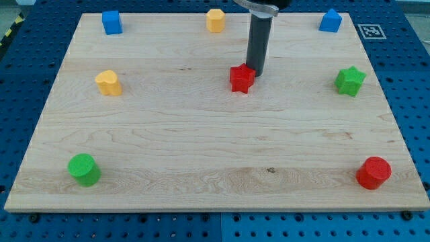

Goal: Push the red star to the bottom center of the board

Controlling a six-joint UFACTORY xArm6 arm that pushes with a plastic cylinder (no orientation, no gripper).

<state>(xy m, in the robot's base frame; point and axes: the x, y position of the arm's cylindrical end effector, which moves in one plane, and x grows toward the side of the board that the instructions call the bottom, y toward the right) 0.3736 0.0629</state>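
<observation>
Near the board's [201, 141] centre, slightly toward its top edge, sits the red star [242, 78]. My tip [256, 71] touches the star's upper right side; it is a plain rod, with nothing to spread or pinch. Along the bottom edge, a green cylinder [84, 169] occupies the left corner, a red cylinder [373, 173] the right.

No words, numbers or brand names can be read anywhere here. The only sign is a small white tag [370, 31] printed with a black square-patterned marker, lying on the blue perforated tabletop [410, 81] at the upper right of the frame, just beside the wooden board's [201, 134] top right corner. Its pattern is too small to make out further.
</observation>
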